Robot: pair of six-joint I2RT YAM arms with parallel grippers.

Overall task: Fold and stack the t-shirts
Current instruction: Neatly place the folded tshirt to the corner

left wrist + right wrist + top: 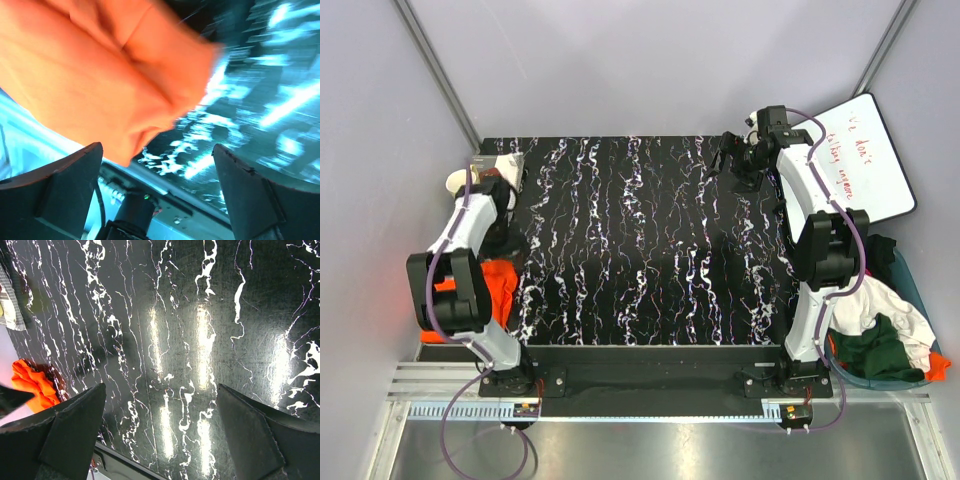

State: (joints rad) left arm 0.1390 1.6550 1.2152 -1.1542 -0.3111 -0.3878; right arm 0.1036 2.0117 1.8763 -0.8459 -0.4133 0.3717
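Note:
A bright orange t-shirt (498, 283) lies bunched at the table's left edge, partly under my left arm. It fills the upper left of the left wrist view (95, 75) and shows small in the right wrist view (32, 385). My left gripper (500, 205) hovers over it, open and empty (157, 192). My right gripper (735, 160) is at the far right of the table, open and empty (160, 437) above bare black marble. White (875, 305), dark green (875, 350) and black (882, 250) t-shirts lie heaped in a bin on the right.
The blue-rimmed bin (923, 300) stands off the table's right side. A white board with red handwriting (870, 160) leans at the back right. A grey-white patterned item (498, 163) and a small white object (455, 180) sit at the far left corner.

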